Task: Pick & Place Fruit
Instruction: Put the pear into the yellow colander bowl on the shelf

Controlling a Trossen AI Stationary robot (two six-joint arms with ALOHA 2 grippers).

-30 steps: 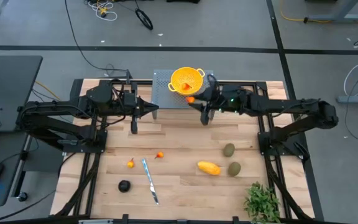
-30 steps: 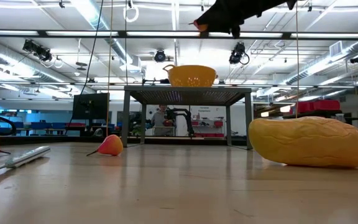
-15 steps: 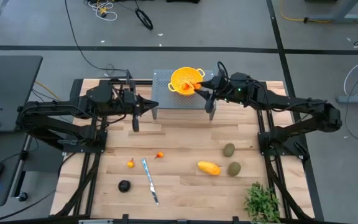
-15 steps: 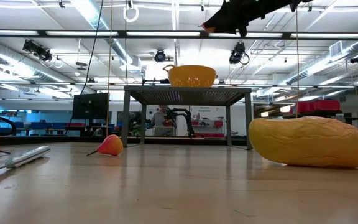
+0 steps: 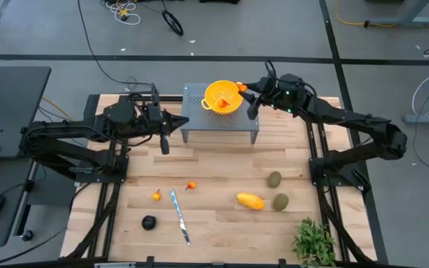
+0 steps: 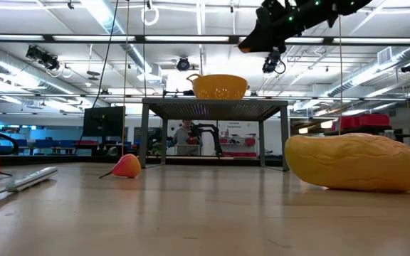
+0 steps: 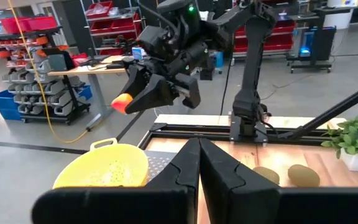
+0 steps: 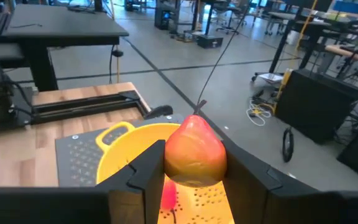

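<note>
Two arms from above: right end effector (image 5: 245,91) sits at the rim of the yellow colander (image 5: 223,97) on the grey stand (image 5: 199,126), clamped on a small orange-red fruit (image 5: 242,88); left end effector (image 5: 162,141) is pinched empty beside the stand. Low down, the yellow-orange fruit (image 6: 354,162) lies on the wooden surface (image 6: 191,213). Right wrist cam shows that fruit (image 8: 194,151) squeezed between both fingers (image 8: 143,174) over the colander (image 8: 114,155).

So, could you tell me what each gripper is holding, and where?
The right gripper pinches a small orange-red fruit by its sides; the left gripper is shut, empty.
</note>
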